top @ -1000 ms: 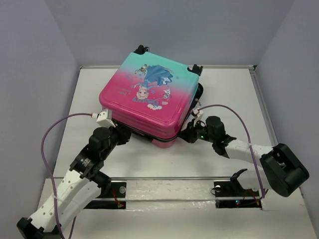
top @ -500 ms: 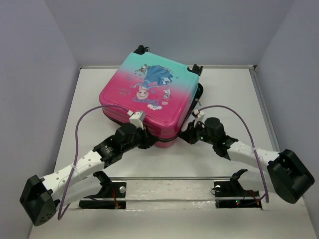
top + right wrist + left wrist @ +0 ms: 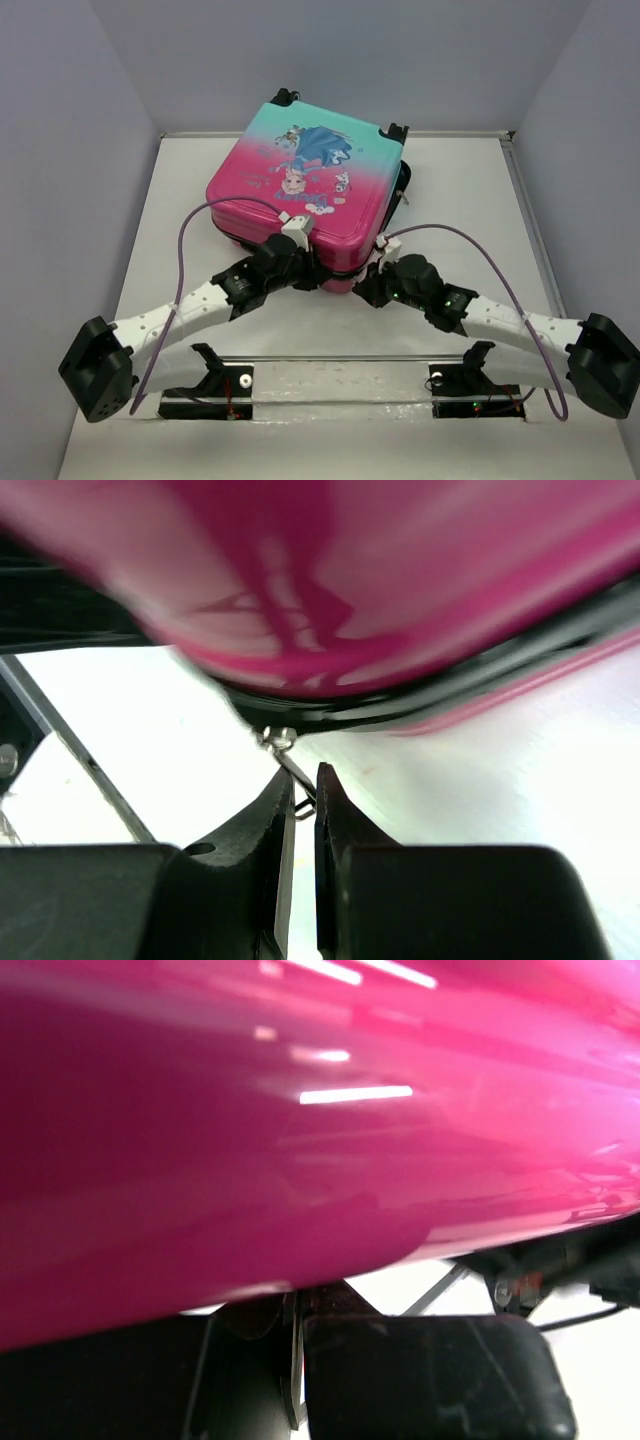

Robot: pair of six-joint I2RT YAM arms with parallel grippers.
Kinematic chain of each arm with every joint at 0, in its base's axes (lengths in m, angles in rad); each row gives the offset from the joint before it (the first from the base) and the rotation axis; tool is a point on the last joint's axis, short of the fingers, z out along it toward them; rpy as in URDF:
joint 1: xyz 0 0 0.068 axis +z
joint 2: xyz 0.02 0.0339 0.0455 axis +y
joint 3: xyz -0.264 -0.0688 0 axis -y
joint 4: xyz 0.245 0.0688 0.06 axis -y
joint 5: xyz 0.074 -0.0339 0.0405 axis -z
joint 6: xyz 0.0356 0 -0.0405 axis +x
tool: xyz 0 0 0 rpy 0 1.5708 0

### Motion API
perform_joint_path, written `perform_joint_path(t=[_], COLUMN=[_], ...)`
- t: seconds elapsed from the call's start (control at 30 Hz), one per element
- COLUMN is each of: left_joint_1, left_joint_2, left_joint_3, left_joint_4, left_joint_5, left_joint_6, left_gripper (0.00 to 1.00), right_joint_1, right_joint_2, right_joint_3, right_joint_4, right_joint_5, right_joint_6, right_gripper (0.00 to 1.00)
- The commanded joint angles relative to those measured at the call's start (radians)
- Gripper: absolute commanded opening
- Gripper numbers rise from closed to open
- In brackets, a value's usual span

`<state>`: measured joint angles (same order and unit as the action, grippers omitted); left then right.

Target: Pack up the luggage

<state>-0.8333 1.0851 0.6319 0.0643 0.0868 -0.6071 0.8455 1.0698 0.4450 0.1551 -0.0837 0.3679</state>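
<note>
Both arms have swung inward to the near corner of the suitcase [image 3: 300, 180], which sits on the white table [image 3: 450, 190] between grey walls [image 3: 100, 80]. The left gripper [image 3: 318, 276] is pressed together, and the right gripper [image 3: 305, 780] pinches the zipper pull [image 3: 290, 765].

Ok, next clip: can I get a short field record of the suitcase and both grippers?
luggage: lid down, lying flat on the table, print side up
left gripper: shut, low against the near pink edge; cannot tell if it holds anything
right gripper: shut on the zipper pull at the near corner
</note>
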Motion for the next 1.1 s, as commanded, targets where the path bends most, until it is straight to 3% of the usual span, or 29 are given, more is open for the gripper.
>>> perform_joint_path(t=[0.0, 0.13, 0.27, 0.3, 0.37, 0.4, 0.43, 0.53, 0.57, 0.67, 0.77, 0.8, 0.97, 1.07], left_joint_1=[0.013, 0.013, 0.011, 0.013, 0.026, 0.063, 0.094, 0.228, 0.337, 0.523, 0.656, 0.753, 1.000, 1.034], left_joint_2=[0.076, 0.147, 0.182, 0.155, 0.107, 0.041, 0.007, -0.131, -0.155, -0.189, -0.169, -0.133, 0.045, 0.131], left_joint_3=[0.153, 0.245, 0.299, 0.302, 0.295, 0.282, 0.255, 0.207, 0.207, 0.253, 0.304, 0.317, 0.373, 0.387], left_joint_4=[0.232, 0.252, 0.236, 0.203, 0.122, 0.103, 0.083, 0.046, 0.034, -0.023, -0.040, -0.038, -0.015, -0.008], left_joint_5=[-0.076, -0.047, -0.042, -0.088, -0.177, -0.221, -0.234, -0.216, -0.203, -0.162, -0.093, -0.009, 0.090, 0.100], left_joint_6=[0.041, 0.053, 0.063, 0.078, 0.095, 0.098, 0.096, 0.063, 0.056, 0.062, 0.047, 0.040, -0.002, -0.025], left_gripper=[0.10, 0.10, 0.13, 0.15, 0.30, 0.42, 0.45, 0.49, 0.49, 0.50, 0.52, 0.52, 0.52, 0.52], right_joint_1=[0.202, 0.340, 0.379, 0.379, 0.379, 0.379, 0.379, 0.379, 0.379, 0.379, 0.379, 0.379, 0.379, 0.379], right_joint_2=[0.010, 0.077, 0.208, 0.232, 0.271, 0.271, 0.268, 0.252, 0.251, 0.254, 0.260, 0.266, 0.294, 0.291], right_joint_3=[0.055, 0.124, 0.150, 0.162, 0.185, 0.187, 0.185, 0.178, 0.175, 0.166, 0.161, 0.162, 0.188, 0.187], right_joint_4=[-0.115, -0.040, 0.113, 0.160, 0.161, 0.161, 0.161, 0.164, 0.164, 0.166, 0.172, 0.173, 0.161, 0.156], right_joint_5=[0.155, 0.313, 0.450, 0.467, 0.528, 0.556, 0.568, 0.579, 0.579, 0.573, 0.564, 0.562, 0.558, 0.555], right_joint_6=[0.104, 0.242, 0.321, 0.334, 0.338, 0.338, 0.336, 0.328, 0.328, 0.339, 0.338, 0.335, 0.302, 0.301], right_gripper=[0.07, 0.07, 0.07, 0.07, 0.07, 0.07, 0.07, 0.07, 0.07, 0.07, 0.07, 0.07, 0.07, 0.07])
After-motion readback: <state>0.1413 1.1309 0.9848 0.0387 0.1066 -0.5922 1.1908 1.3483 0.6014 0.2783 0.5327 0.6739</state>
